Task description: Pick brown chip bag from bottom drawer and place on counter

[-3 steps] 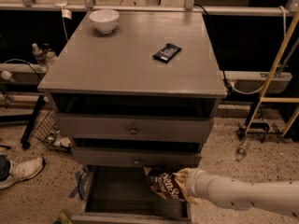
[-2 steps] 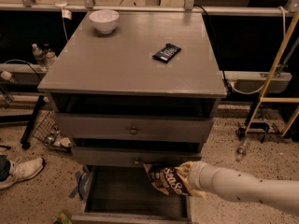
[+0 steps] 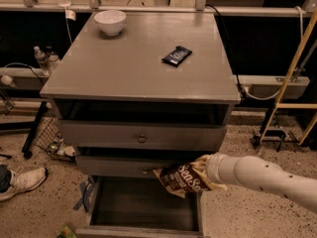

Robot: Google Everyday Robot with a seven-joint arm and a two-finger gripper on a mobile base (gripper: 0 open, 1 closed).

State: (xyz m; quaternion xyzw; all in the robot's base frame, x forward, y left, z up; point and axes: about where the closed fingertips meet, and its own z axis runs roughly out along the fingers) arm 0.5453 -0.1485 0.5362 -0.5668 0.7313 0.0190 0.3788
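We start with the counter, a broad, smooth, grey painted top, high above and behind everything the arm is doing. Below it, the bottom drawer stands pulled out, a deep wooden box with a dark, bare floor. The white, rounded arm reaches in from the right, low down at the level of the middle drawer.

The brown chip bag hangs over the right rear part of the open drawer, clear of its floor and overlapping the middle drawer's front. It is crinkled foil, dark with white script and tan edges, and its long axis runs roughly left to right, tilted down to the left.

The gripper sits at the bag's right end. As we read it, the jaws are clamped on that tan edge, since nothing else holds the bag up.

So the bag lies left of the jaws, and the counter is straight up and back. We judge the soft bag may sag and brush the drawer fronts.

A white bowl and a flat black wrapper share the counter.
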